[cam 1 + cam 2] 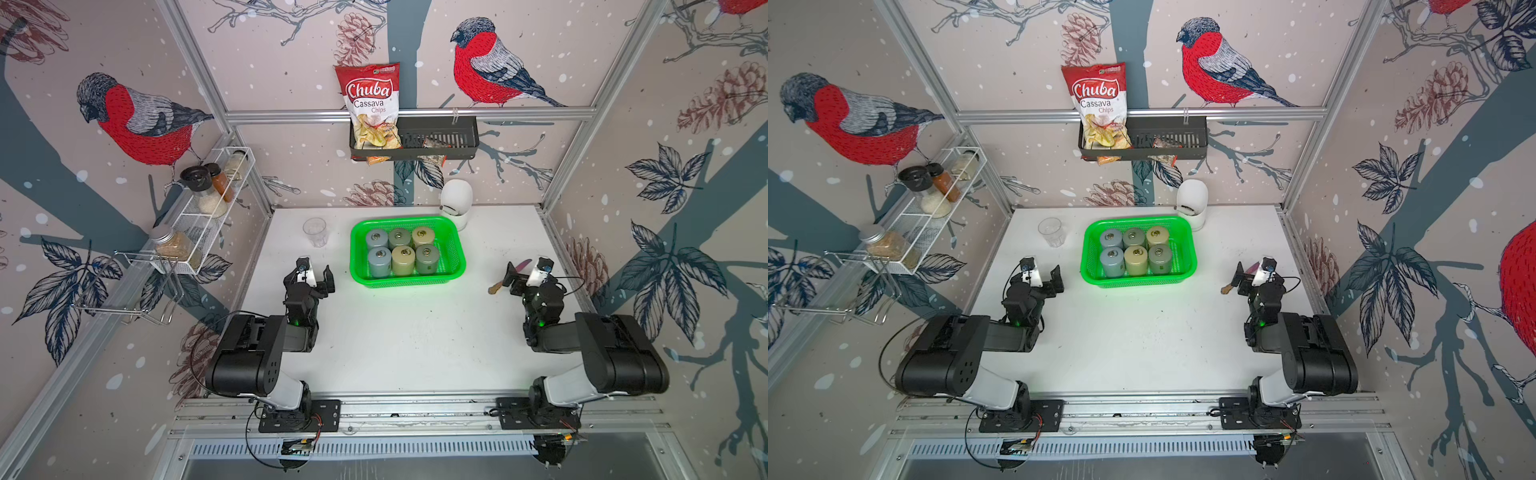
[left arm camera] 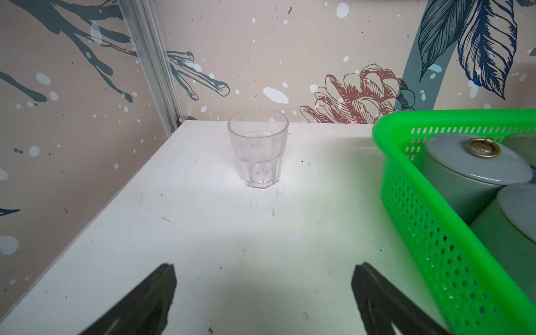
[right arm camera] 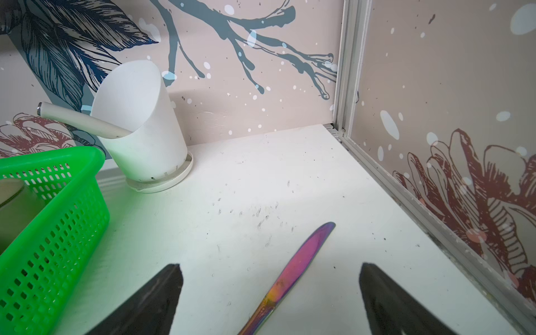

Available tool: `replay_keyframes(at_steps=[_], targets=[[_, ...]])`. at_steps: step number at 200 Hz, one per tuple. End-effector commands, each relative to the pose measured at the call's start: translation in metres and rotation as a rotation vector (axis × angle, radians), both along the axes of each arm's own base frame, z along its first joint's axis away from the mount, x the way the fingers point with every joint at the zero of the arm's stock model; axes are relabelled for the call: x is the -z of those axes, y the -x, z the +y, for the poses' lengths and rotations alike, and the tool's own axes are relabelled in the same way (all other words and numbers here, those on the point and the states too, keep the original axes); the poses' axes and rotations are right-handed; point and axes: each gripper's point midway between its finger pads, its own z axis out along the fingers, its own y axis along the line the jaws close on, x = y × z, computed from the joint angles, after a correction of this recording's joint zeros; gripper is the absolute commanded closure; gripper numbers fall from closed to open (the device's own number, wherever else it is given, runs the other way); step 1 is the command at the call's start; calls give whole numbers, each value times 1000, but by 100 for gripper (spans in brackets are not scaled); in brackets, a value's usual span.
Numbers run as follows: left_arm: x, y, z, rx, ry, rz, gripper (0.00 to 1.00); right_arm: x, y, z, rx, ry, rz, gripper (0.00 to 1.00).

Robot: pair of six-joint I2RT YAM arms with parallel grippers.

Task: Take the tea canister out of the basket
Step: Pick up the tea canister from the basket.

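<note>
With left gripper [image 2: 262, 275] and right gripper [image 3: 271, 266] both spread apart and empty, a grab may wedge among the 6 tight-packed canisters [image 1: 404, 259], tipping neighbours or lifting the light basket [image 1: 407, 284] too.

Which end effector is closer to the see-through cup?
Left. The left end effector is just short of the cup; the right end effector is past the basket.
</note>
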Motion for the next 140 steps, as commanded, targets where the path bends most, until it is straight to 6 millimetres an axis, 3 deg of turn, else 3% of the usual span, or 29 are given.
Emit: replay_keyframes(at_steps=[1,113,140], targets=[[-5,-1,2,-5,0,-19,1,-1,-1,1,-4,-9,-5,0],[-4,-2,2,4,5,-15,1,-1,-1,1,-5,-10,-5,0],[-22,-6,4,-17,-1,-10,2,-13,-7,7,-7,30,-5,0]])
